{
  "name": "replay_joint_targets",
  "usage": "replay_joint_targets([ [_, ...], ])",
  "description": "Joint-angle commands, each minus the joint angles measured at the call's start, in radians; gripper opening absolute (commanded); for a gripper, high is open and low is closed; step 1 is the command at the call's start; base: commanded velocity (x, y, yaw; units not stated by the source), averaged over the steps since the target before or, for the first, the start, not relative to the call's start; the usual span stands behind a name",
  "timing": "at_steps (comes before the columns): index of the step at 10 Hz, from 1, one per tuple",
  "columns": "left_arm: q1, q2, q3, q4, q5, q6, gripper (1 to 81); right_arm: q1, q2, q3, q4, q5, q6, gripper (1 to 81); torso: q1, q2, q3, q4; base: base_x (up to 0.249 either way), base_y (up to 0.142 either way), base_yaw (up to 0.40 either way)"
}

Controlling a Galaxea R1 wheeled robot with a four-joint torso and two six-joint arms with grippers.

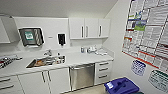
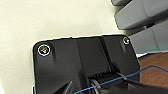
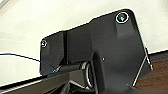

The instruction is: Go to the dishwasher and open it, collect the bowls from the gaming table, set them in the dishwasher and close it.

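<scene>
No text, brand or number can be read in these pictures. The big poster (image 1: 150, 32) on the right wall carries many blocks of small print and coloured headings, and the two signs (image 1: 138, 67) below it also carry print, but all of it is too blurred to make out. The green label (image 1: 29, 35) on the dark dispenser (image 1: 31, 36) over the tabletop (image 1: 75, 59) is also not readable.

A sink (image 1: 46, 61) sits in the white tabletop (image 1: 82, 58). A blue bin (image 1: 121, 86) stands by the poster wall (image 1: 147, 32).
</scene>
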Motion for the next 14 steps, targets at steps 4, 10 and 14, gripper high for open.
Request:
replay_joint_targets([
  [4, -0.055, -0.014, 0.009, 0.007, 0.052, -0.001, 81.1, 0.06, -0.015, 0.007, -0.012, -0.051, -0.004, 81.1, 0.001, 0.0, 0.0, 0.0, 0.108, 0.0, 0.0],
  [10, -0.056, -0.014, 0.011, 0.007, 0.052, -0.001, 81.1, 0.06, -0.015, 0.005, -0.016, -0.051, -0.004, 81.1, 0.001, 0.0, 0.0, 0.0, 0.115, 0.0, 0.0],
  [14, -0.055, -0.014, 0.009, 0.005, 0.052, -0.001, 81.1, 0.061, -0.029, 0.005, -0.012, -0.049, -0.002, 81.1, 0.001, 0.0, 0.0, 0.0, 0.111, 0.071, 0.0],
])
